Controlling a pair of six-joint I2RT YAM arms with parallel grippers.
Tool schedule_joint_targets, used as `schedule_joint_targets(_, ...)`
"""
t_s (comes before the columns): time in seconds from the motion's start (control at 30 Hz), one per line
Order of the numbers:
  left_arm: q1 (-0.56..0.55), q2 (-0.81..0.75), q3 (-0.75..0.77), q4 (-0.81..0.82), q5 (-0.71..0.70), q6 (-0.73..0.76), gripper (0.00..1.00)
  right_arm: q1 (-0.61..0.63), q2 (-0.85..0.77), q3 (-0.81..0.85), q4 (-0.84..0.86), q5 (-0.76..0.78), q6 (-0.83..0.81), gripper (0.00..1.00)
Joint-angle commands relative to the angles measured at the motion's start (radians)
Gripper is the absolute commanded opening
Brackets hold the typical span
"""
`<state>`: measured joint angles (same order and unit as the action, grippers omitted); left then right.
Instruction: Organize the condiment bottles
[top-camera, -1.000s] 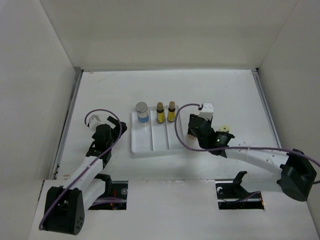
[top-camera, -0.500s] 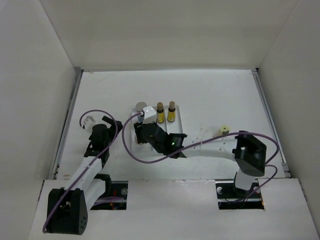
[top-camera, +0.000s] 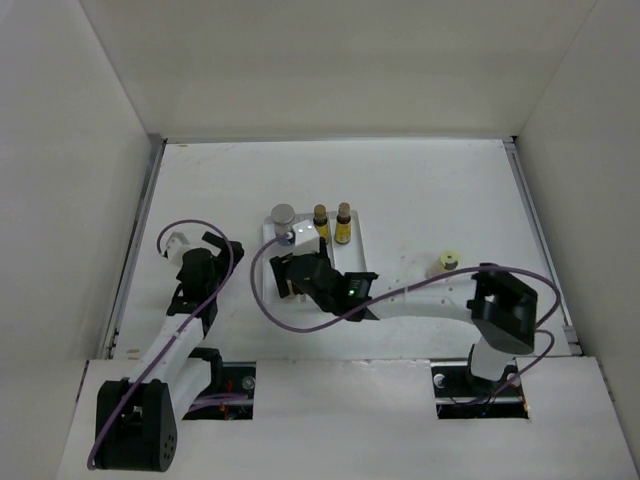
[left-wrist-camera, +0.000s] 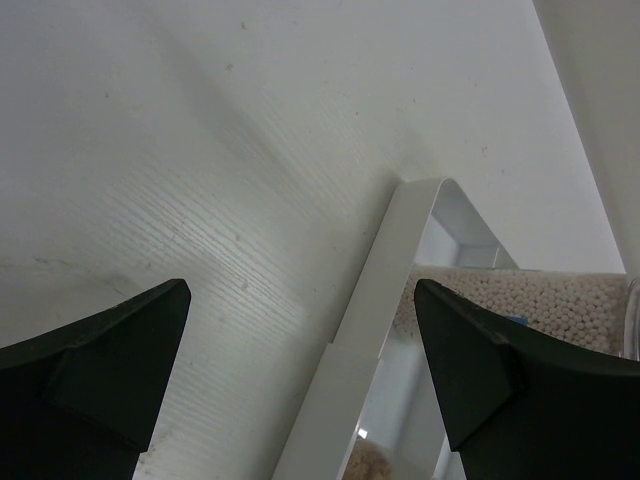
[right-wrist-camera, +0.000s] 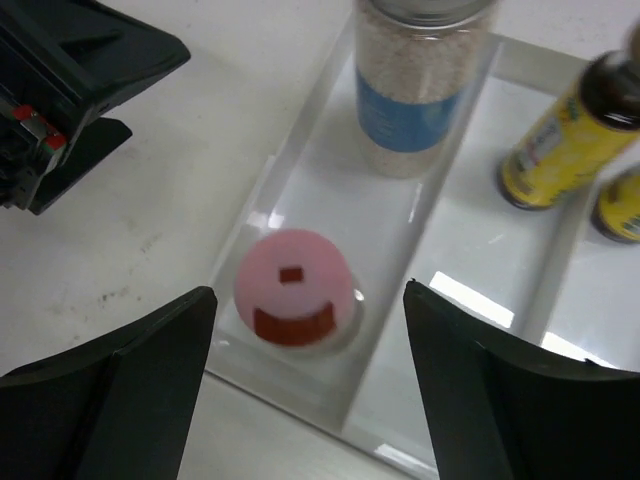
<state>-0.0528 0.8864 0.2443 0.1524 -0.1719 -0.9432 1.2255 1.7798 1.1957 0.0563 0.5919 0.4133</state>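
The right gripper (right-wrist-camera: 308, 300) is being held over the near end of the left compartment of the white tray (right-wrist-camera: 480, 270), with its fingers (right-wrist-camera: 130, 380) standing wide apart. The pink-topped bottle (right-wrist-camera: 292, 290) is standing upright between them and is being touched by neither finger, so nothing is being gripped. In the same compartment, at 12 o'clock from it, the grey-lidded jar (top-camera: 283, 222) is standing. The 2 slim dark bottles (top-camera: 320, 225) are being kept side by side at the far end of the tray, at 1 o'clock from the fingers.

Only 1 bottle is being left outside: the cream-topped bottle (top-camera: 447, 262), alone on the table at 3 o'clock from the right fingers and well apart from the tray. It is squat and its axis is vertical, so a grasp from above is probably being called for. The right arm is judged the nearer one, as its base lies just at 5 o'clock from that bottle.

This arm is being stretched low toward 9 o'clock across the tray's near part, wrist turned down. The left gripper (left-wrist-camera: 302, 290) is being kept open and empty, beside the tray's left rim.
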Motion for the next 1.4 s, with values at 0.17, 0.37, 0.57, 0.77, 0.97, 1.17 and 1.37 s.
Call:
schedule_joint_targets(0.17,-0.020,0.011,0.009,0.026,0.035,0.011,1.00,-0.184,-0.535,-0.371,-0.025,0.215,0.085,0.84)
schedule_joint_targets(0.37,-0.022,0.006,0.001,0.033,0.045,0.012,1.00,-0.460,-0.854,-0.583,-0.356,0.378,0.246,0.84)
schedule_joint_targets(0.57,-0.035,0.028,0.015,0.044,0.046,0.007,1.00,-0.633,-0.919,-0.653,-0.418,0.226,0.265,0.85)
schedule_joint_targets(0.77,-0.040,0.034,0.012,0.052,0.045,0.009,1.00,-0.660,-0.829,-0.648,-0.397,0.203,0.285,0.77)
schedule_joint_targets(0.97,-0.038,0.028,0.015,0.041,0.046,0.012,1.00,-0.669,-0.777,-0.642,-0.320,0.167,0.253,0.51)
schedule_joint_targets(1.17,-0.035,0.017,0.019,0.033,0.045,0.012,1.00,-0.474,-0.826,-0.567,-0.224,0.292,0.142,0.41)
schedule_joint_targets(1.37,-0.032,-0.012,0.024,0.019,0.043,0.023,1.00,-0.263,-0.666,-0.409,-0.095,0.200,0.093,0.41)
